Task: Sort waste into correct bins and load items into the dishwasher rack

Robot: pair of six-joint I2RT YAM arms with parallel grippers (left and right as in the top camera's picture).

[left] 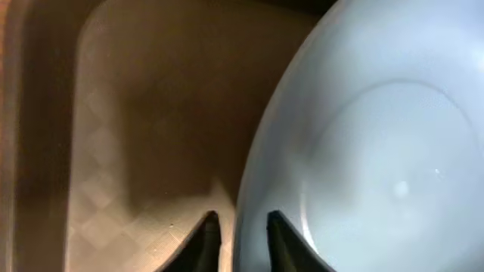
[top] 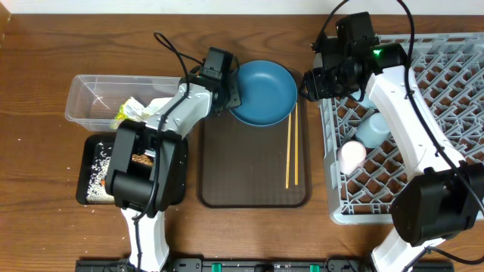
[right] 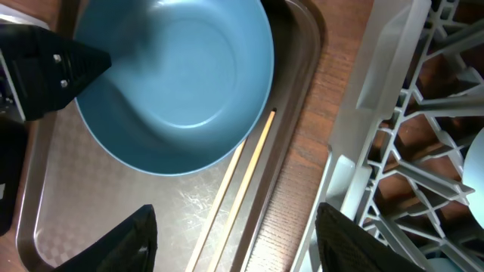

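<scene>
Blue plate (top: 262, 93) sits at the far end of the brown serving tray (top: 242, 174), its far edge hanging over the tray's end. Left gripper (left: 240, 243) is on its left rim: the left wrist view shows one finger on each side of the edge, narrow gap, pinching it. Can't tell whether the plate is lifted or resting flat.

Chopsticks (top: 290, 151) lie side by side along the tray's right side, just beside the plate, parallel to the long edge.

Right gripper (right: 238, 249) hangs over the strip of table between tray and dishwasher rack (top: 454, 83), fingers spread wide, holding nothing.

In the rack: light-blue cup (top: 372, 128) and white-pink cup (top: 352, 155), near the left wall, close together.

On the left of the table, the clear tub (top: 83, 94) holds a crumpled yellow-green wrapper (top: 132, 112). The black tray (top: 85, 143) just in front of it holds white crumbs (top: 98, 170); the left arm covers the rest of it.
</scene>
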